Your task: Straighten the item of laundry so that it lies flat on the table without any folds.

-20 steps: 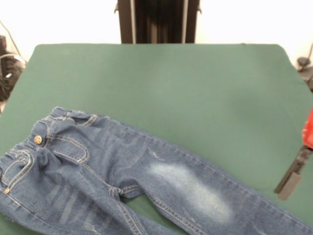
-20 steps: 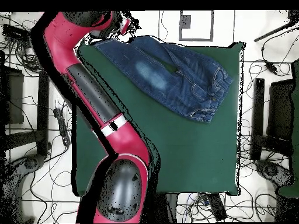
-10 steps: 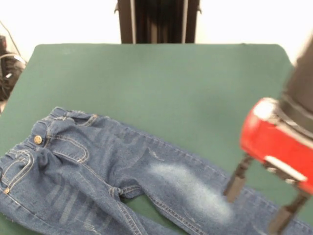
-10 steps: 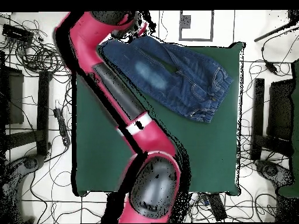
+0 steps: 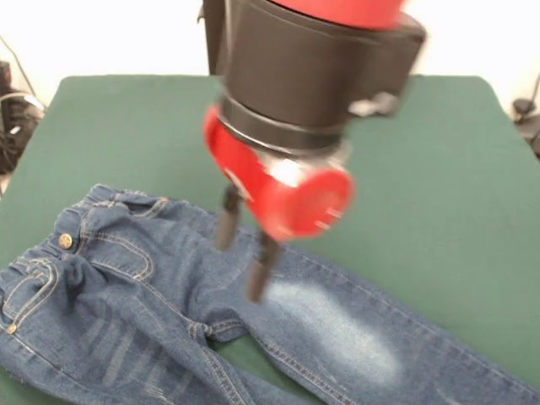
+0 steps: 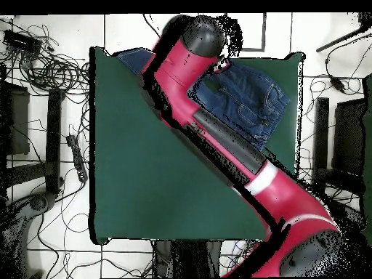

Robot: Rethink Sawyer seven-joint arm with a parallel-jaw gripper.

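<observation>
The jeans (image 5: 169, 295) are spread on the near-left part of the green counter (image 5: 422, 169) in the front view, waistband to the left with the brass button (image 5: 65, 241) showing. The legs run off toward the lower right, so the long axis is slanted across the counter. A small fold is seen at the crotch, and the lower leg is cut off by the picture's edge. The gripper (image 5: 243, 253) is hung directly over the upper thigh of the far leg, its two dark fingers (image 5: 261, 268) parted a little and nothing held between them. The cloth lies straight below the fingertips; it is not touched.
</observation>
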